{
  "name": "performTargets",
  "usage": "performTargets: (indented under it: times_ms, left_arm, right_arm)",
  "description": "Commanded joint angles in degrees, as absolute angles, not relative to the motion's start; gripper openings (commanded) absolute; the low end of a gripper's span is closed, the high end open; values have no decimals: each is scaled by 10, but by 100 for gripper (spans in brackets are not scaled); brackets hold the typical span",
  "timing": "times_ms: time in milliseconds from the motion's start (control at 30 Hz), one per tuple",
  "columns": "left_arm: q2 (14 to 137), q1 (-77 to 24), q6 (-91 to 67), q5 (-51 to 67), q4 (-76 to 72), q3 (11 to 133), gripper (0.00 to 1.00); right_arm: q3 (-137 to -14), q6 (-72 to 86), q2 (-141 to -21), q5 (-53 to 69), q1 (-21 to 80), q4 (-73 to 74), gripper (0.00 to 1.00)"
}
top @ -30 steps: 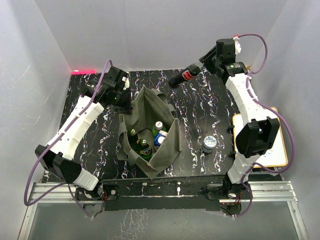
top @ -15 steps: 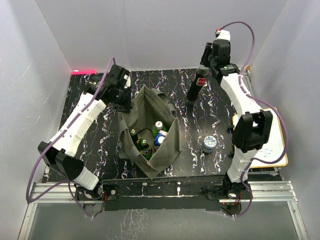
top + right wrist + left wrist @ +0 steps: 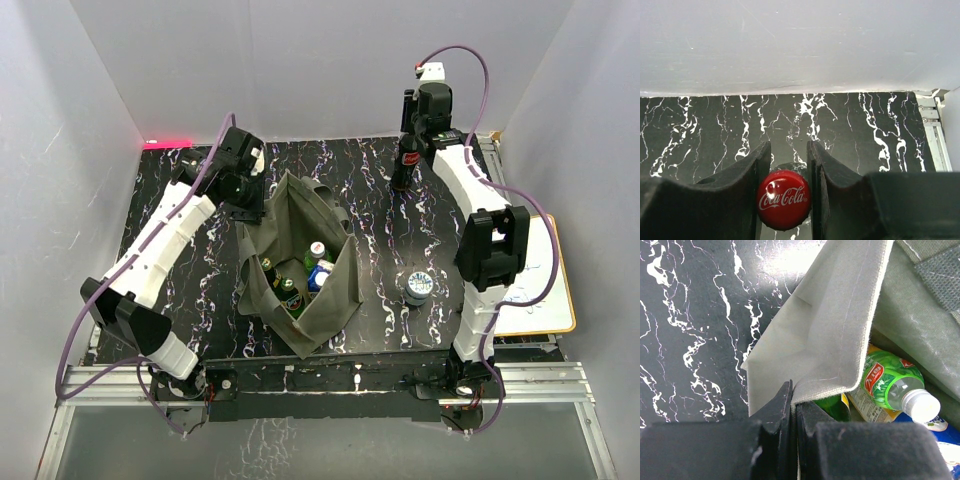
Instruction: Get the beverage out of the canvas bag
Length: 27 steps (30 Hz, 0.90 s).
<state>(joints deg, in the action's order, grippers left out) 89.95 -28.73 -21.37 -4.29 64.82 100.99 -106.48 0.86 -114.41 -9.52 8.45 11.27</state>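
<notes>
The cola bottle (image 3: 405,165) is outside the canvas bag (image 3: 300,270), upright at the far right of the table (image 3: 180,280) and well apart from the bag. The right gripper (image 3: 414,116) is clamped on its neck. In the right wrist view, both fingers (image 3: 760,165) press against the sides just under the red cap (image 3: 784,199). Whether the base rests on the table cannot be told. The left gripper (image 3: 250,205) is pressed together, pinching the bag's upper edge at its far left corner; the left wrist view shows fabric (image 3: 830,330) caught between the tips. Several bottles (image 3: 290,295) stand inside the bag, among them a green-labelled one with a white cap (image 3: 890,385). A separate lidded tub (image 3: 418,287) stands on the table right of the bag, near a white board (image 3: 545,290).
</notes>
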Motion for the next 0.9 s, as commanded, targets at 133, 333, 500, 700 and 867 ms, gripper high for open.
performTargets:
  times_ms: [133, 333, 500, 700, 867]
  left_arm:
    - [915, -288, -204, -67, 652, 1038, 0]
    - [919, -288, -203, -60, 651, 1045, 0]
    - [919, -288, -202, -53, 648, 1048, 0]
    - [914, -288, -203, -47, 642, 1045, 0]
    - [910, -288, -202, -61, 640, 1050, 0]
  right_arm:
    - [-1078, -20, -1106, -113, 77, -101, 8]
    - [-1015, -9, -1084, -155, 77, -124, 16]
    - [-991, -5, -1059, -158, 77, -114, 54]
    - [-1005, 21, -1020, -155, 77, -26, 88]
    - [-941, 119, -920, -91, 77, 95, 92]
